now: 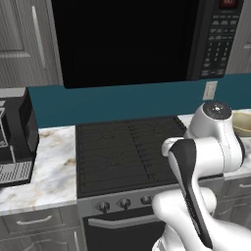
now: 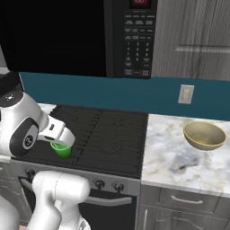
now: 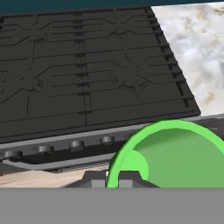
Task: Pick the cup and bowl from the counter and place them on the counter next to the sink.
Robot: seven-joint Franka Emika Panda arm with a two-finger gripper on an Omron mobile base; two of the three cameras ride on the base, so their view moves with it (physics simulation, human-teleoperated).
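Pincer: closed on the small bright green cup | held in front of black stovetop | white marble desk lies right, bearing the shallow tan-yellow bowl.

We see a black stovetop set against a teal wall. Above it hangs a black microwave; beside that, grey cabinets and a white wall outlet.

I count one green cup, one tan bowl, one stove, one microwave, several knobs.
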